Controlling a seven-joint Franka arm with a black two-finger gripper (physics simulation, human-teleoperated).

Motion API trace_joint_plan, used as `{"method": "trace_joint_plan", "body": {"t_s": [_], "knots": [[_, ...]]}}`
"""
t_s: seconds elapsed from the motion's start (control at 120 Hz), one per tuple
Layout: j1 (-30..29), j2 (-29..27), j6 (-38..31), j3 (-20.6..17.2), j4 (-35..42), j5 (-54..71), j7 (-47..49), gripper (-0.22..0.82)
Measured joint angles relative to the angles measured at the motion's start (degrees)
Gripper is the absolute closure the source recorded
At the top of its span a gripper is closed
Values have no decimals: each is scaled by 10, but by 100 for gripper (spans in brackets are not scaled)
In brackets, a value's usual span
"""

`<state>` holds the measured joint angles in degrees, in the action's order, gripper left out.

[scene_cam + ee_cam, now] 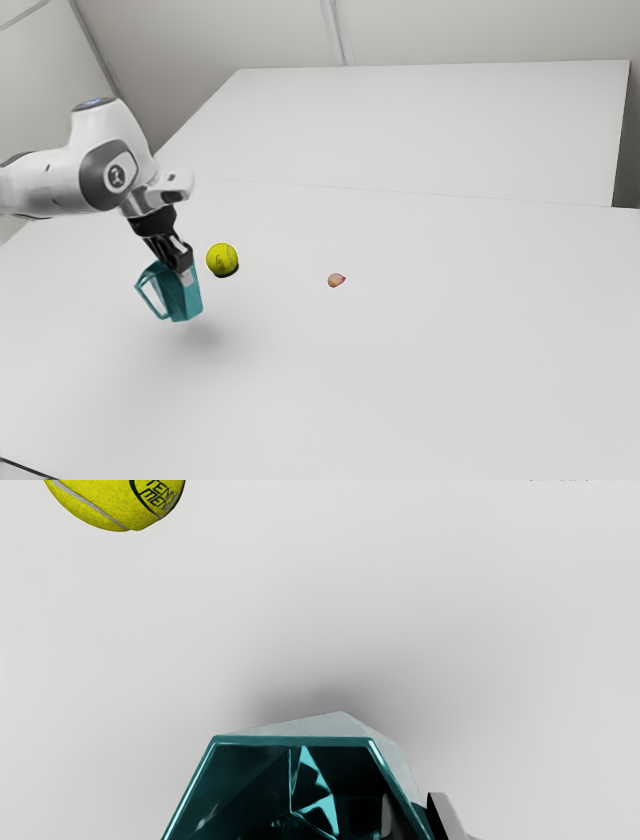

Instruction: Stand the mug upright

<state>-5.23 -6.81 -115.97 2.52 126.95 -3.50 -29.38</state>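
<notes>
Mug point(182, 297): teal, flat-sided, glossy dark inside; angular handle point(147, 300) toward the exterior view's left, body right of it, slightly tilted, open end up toward the gripper point(184, 272).
Mug's place: directly under the gripper, apparently held above the table point(440, 340), soft shadow point(200, 345) below.
Gripper: clamped on the mug's wall, one finger inside the rim point(292, 741), the other outside.
Ball point(222, 259): yellow-green tennis ball, lettered, on the table near the mug, to its right in the exterior view.
Small thing point(336, 281): pinkish tan, farther right; cannot tell what.
Table: broad, pale, plain, a thin seam running across.
Room: light grey walls point(480, 30), darker upright strip at the left corner.
</notes>
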Motion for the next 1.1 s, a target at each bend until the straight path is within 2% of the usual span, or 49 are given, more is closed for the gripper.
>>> {"method": "trace_joint_plan", "body": {"t_s": [0.258,0.425,0.758,1.1], "knots": [[7,1,-130,-9,46,36,63,79],[9,6,-181,-12,52,46,95,79],[11,-23,-215,-13,94,51,146,79],[12,-19,-238,-23,121,52,188,79]]}}
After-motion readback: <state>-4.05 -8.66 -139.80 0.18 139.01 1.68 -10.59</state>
